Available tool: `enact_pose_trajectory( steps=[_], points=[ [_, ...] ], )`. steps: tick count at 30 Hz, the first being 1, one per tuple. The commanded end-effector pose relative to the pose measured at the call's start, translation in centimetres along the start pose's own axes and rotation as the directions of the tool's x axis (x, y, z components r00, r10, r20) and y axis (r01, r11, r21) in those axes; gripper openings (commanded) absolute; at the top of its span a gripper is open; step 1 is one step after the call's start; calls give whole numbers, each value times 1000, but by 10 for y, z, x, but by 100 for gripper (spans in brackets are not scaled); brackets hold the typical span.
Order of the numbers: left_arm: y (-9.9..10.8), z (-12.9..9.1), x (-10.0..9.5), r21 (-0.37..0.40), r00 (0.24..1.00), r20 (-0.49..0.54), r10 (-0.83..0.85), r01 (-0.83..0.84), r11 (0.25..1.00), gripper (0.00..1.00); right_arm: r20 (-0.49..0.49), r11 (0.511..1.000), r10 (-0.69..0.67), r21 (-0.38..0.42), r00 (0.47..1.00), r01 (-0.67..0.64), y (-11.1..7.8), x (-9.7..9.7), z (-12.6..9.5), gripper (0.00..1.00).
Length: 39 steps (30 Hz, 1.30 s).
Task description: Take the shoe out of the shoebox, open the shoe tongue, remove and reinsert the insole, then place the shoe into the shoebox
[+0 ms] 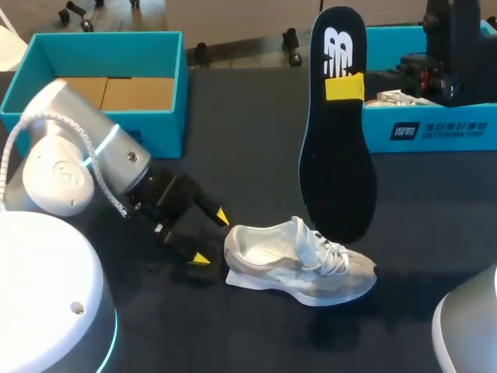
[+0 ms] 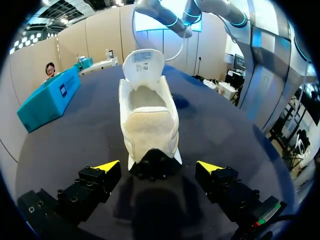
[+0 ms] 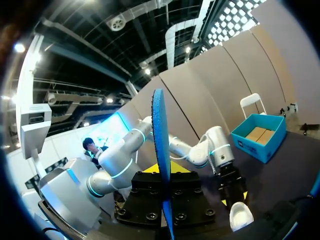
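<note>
Two grippers engaged. Open teal cardboard shoebox (image 1: 93, 78) sits well apart from the white-beige sneaker (image 1: 299, 264), on its heel side. Long black insole (image 1: 338, 155) hangs upright near the sneaker's toe end, pinched by the right gripper (image 1: 344, 88). Spread-fingered left gripper (image 1: 210, 237) sits just behind the sneaker's heel, in line with its long axis.

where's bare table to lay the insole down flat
Bare table lies between the shoebox and the upright insole, and again right of the insole, between the second teal box and the shoe. It is crowded at the shoe's heel, where the open left gripper sits.
</note>
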<state>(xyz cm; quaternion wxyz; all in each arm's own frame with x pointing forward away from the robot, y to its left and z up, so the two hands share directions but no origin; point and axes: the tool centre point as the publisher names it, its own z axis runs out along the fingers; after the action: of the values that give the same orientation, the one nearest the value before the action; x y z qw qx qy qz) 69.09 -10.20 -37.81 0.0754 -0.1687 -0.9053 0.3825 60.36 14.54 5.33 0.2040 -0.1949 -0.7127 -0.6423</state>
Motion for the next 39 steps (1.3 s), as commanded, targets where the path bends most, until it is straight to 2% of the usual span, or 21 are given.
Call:
enact_pose_trajectory(
  steps=[1,2,4,5,6,8,12,17,24,30,39],
  points=[
    [-12,2,1,-60,1000,8,-25,25,998,100,-2,1000,2,5,1000,-2,2,-3,3,0],
    [-16,1,2,-58,1000,1,10,-10,998,100,-2,1000,2,5,1000,-2,2,-3,3,0],
    [-23,-1,4,-145,999,9,46,-45,988,100,-2,1000,2,5,1000,-2,2,-3,3,0],
    [-25,-2,5,-136,998,-5,65,-65,989,100,-2,1000,2,5,1000,-2,2,-3,3,0],
    [-28,-6,4,-185,998,-6,67,-67,980,100,-2,1000,2,5,1000,-2,2,-3,3,0],
    [-31,-8,3,-224,997,-16,73,-75,972,100,-2,1000,2,5,1000,-2,2,-3,3,0],
    [-37,-14,4,-355,995,-19,93,-94,930,100,-2,1000,2,5,1000,-2,2,-3,3,0],
    [-39,-13,8,-455,995,-16,102,-98,885,100,-2,1000,2,5,1000,-2,2,-3,3,0],
    [-41,-9,0,-492,999,3,40,-34,870,100,-2,1000,2,5,1000,-2,2,-3,3,0],
    [-47,-9,2,-549,999,9,42,-31,835,100,-2,1000,2,5,1000,-2,2,-3,3,0],
    [-52,-11,3,-577,1000,21,19,-4,817,100,-2,1000,2,5,1000,-2,2,-3,3,0]
  ],
)
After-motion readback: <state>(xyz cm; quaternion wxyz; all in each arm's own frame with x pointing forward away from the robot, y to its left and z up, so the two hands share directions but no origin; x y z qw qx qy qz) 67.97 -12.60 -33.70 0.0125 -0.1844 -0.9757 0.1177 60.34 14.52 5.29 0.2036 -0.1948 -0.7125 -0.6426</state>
